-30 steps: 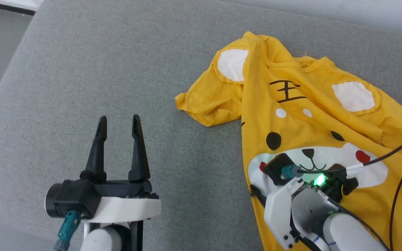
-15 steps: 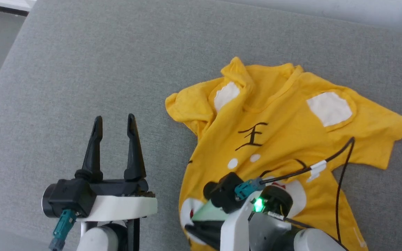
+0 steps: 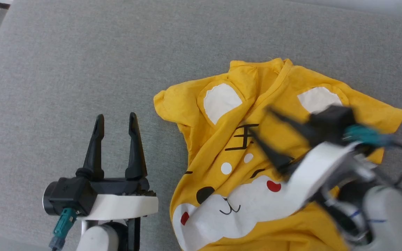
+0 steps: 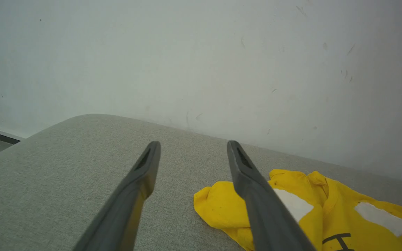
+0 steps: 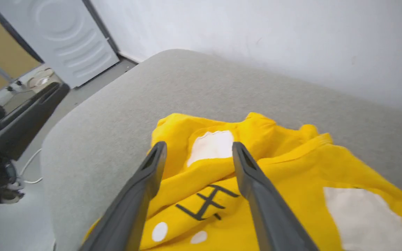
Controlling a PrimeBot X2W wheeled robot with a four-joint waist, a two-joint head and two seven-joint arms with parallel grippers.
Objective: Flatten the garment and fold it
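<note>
We see our left end effector (image 3: 116,116) spread wide and empty over the grey bench (image 3: 82,52), near left. Right of it the garment (image 3: 218,150) lies rumpled, print up. Our right end effector (image 3: 259,121) hangs over it, fingers wide, gripping nothing.

Right end effector (image 3: 259,120) blurred; garment (image 3: 208,153) hem beyond the bottom edge.
</note>
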